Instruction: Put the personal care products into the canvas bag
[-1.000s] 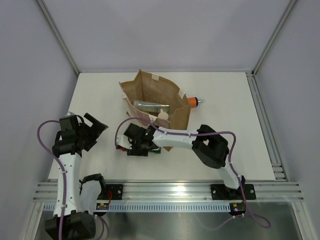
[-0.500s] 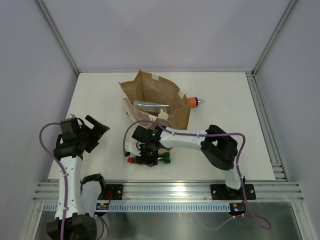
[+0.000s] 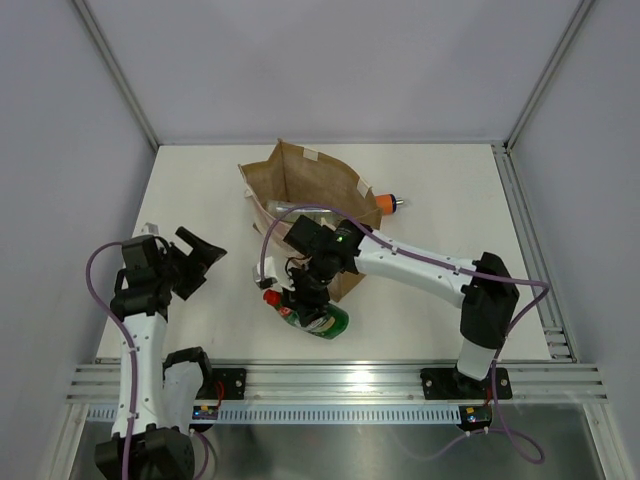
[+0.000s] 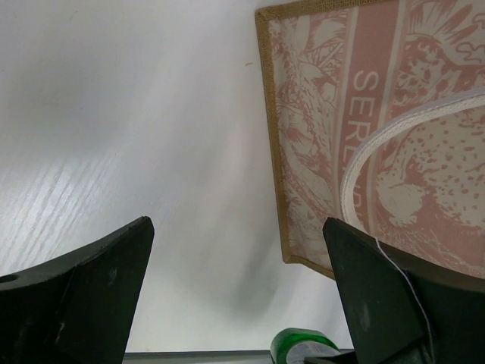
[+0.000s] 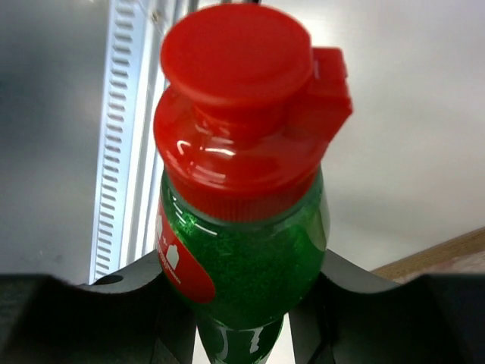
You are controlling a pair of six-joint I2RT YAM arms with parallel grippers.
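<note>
My right gripper is shut on the green red-capped bottle and holds it tilted above the table, just in front of the canvas bag. In the right wrist view the bottle sits between my jaws with its red cap pointing toward the camera. The orange bottle lies behind the bag's right corner. A pale item shows inside the bag, partly hidden by my right arm. My left gripper is open and empty, left of the bag. The left wrist view shows the bag's reddish patterned side.
A cream strap handle hangs over the bag's side. The aluminium rail runs along the table's near edge, also in the right wrist view. Enclosure walls stand on three sides.
My right gripper has taken the green bottle off the table and lifted it, and its arm has swung to the right. My left gripper has shifted slightly to the right.
</note>
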